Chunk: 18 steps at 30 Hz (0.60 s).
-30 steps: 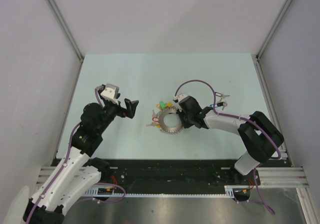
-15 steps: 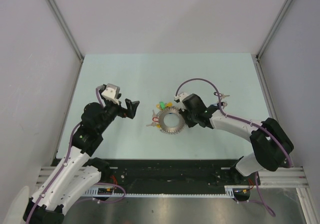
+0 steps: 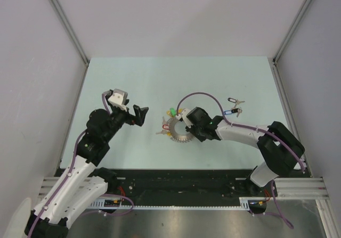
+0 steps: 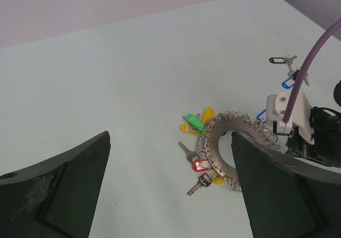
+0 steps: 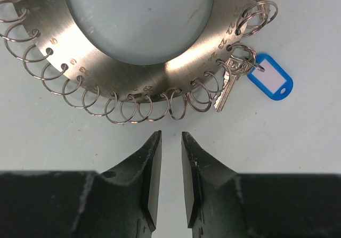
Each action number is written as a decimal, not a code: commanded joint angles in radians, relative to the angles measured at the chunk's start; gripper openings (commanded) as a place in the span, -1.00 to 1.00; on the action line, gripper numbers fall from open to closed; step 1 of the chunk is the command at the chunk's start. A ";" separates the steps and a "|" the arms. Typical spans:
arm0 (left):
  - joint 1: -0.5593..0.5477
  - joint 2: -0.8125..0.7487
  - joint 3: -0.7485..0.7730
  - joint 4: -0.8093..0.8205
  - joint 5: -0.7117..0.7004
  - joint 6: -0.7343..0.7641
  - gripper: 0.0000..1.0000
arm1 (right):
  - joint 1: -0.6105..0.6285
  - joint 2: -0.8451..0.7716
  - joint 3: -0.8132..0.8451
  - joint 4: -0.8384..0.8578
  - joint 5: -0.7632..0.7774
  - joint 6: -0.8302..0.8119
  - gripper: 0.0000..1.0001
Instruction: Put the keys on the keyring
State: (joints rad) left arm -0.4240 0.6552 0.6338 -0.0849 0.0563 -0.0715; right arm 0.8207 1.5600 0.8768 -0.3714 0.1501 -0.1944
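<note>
The keyring (image 3: 178,133) is a flat silver disc rimmed with small split rings, lying mid-table with green, yellow and red tags on its left side. My right gripper (image 3: 189,130) hovers at its right edge. In the right wrist view the fingertips (image 5: 155,137) stand a little apart just outside the split rings of the keyring (image 5: 58,43), with only bare table between them. A key with a blue tag (image 5: 272,77) hangs on the ring. Two loose keys, black-tagged (image 3: 232,100) and blue-tagged (image 3: 229,111), lie farther right. My left gripper (image 3: 141,113) is wide open, left of the keyring (image 4: 224,145).
A purple cable (image 3: 200,95) loops above the right wrist. The pale green table (image 3: 160,78) is walled on the left, right and far sides by white panels with metal posts. A black rail (image 3: 176,182) runs along the near edge.
My right gripper has stayed at the keyring's right edge and its jaws have parted slightly. The loose keys now show clear of the arm. The left arm has held still.
</note>
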 commanded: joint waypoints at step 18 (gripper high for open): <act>0.010 -0.012 0.009 0.019 0.005 -0.011 1.00 | 0.023 0.083 0.033 0.120 0.066 -0.077 -0.42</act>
State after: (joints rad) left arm -0.4240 0.6537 0.6338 -0.0853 0.0563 -0.0715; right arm 0.8371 1.6260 0.8772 -0.2955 0.1951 -0.2523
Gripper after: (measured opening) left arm 0.996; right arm 0.295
